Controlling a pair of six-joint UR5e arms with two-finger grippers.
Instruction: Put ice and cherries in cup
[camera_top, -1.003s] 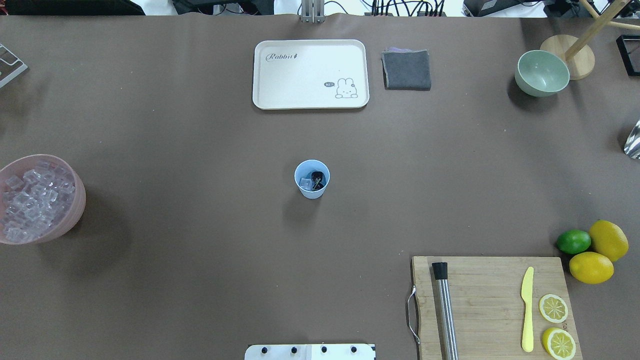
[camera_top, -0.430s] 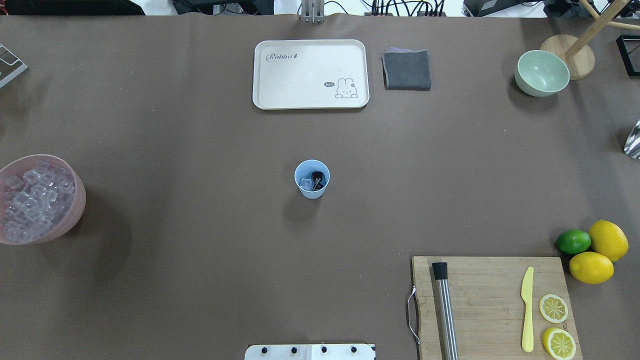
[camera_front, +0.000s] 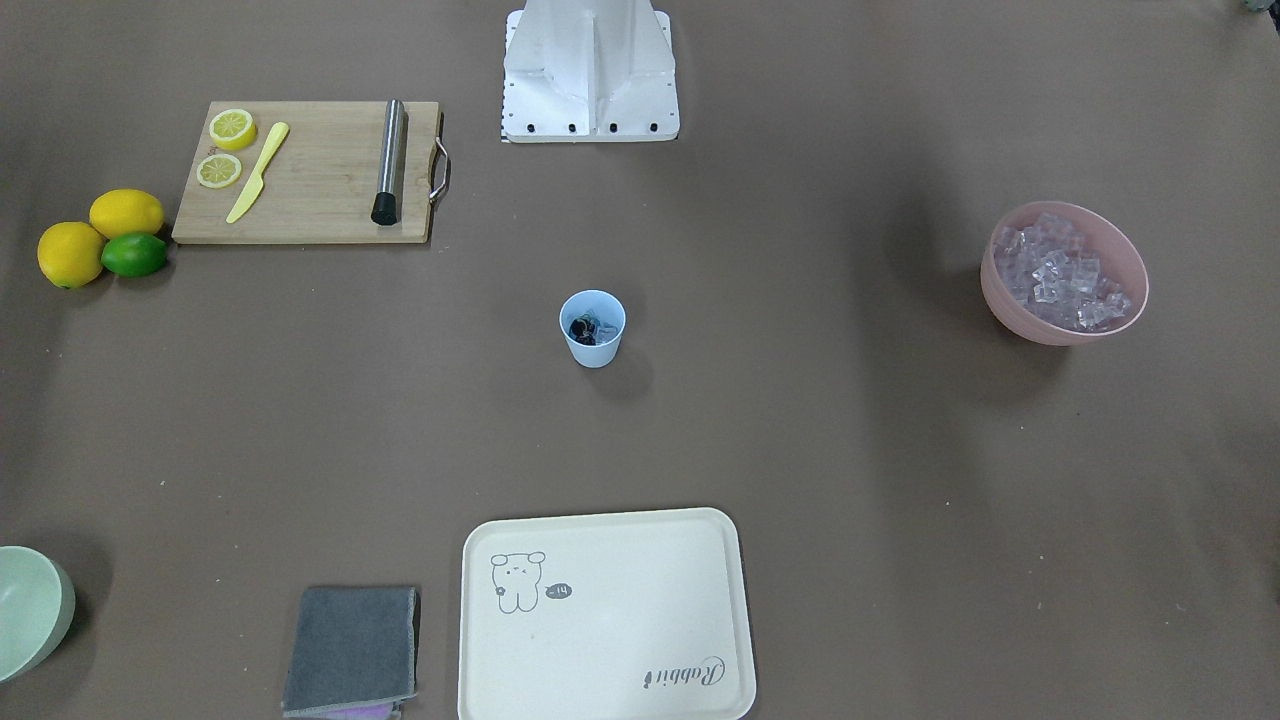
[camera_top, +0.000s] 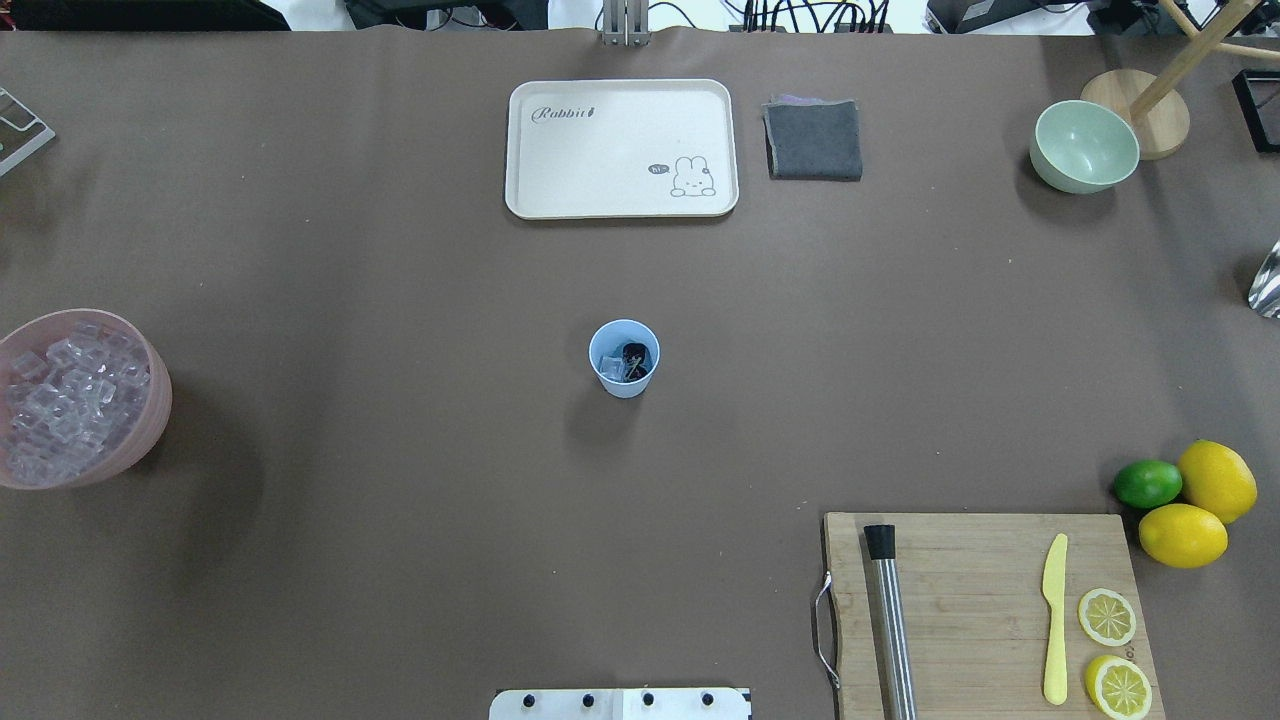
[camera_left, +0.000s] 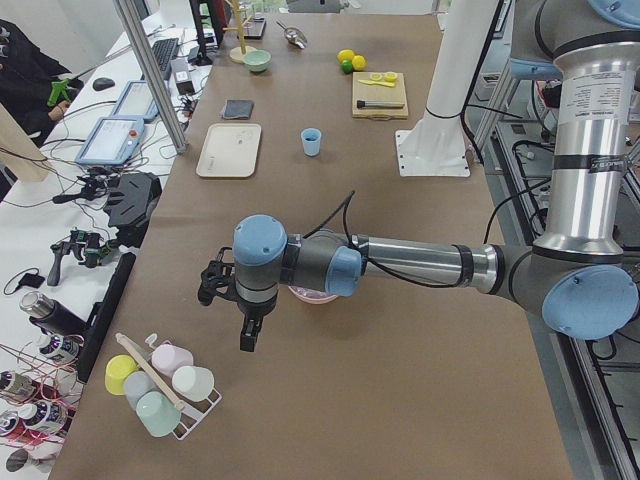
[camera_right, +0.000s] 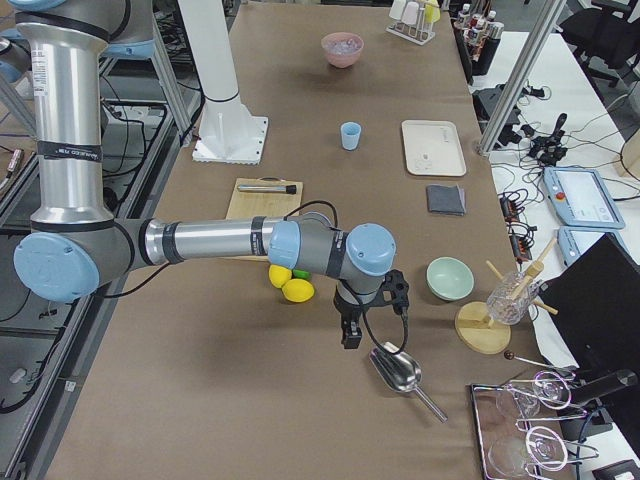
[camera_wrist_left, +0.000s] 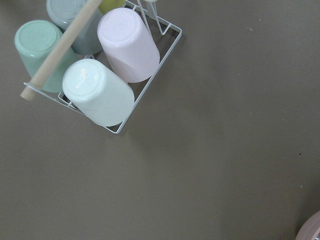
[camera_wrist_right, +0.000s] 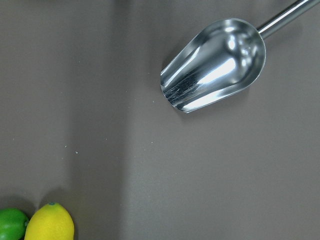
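"Jaws first: apart or together?"

"I cannot tell for either pair. The left gripper (camera_left: 246, 338) and the right gripper (camera_right: 350, 336) show only in the side views, and no fingers appear in the wrist cameras."

"Where do they hang?"

"The left gripper points down over the table (camera_top: 400, 300), between the pink bowl (camera_front: 1050, 335) and a wire rack (camera_wrist_left: 119, 132) of upturned cups. The right gripper points down near a metal scoop (camera_wrist_right: 215, 65), with the lemons (camera_right: 296, 290) close by."

"And the cup?"

"The cup (camera_top: 623, 388) stands upright mid-table, well apart from both grippers. The cherries (camera_top: 634, 357) lie inside it, with a few cubes of ice (camera_top: 610, 368) beside them. Many more cubes fill the pink bowl on the robot's left."
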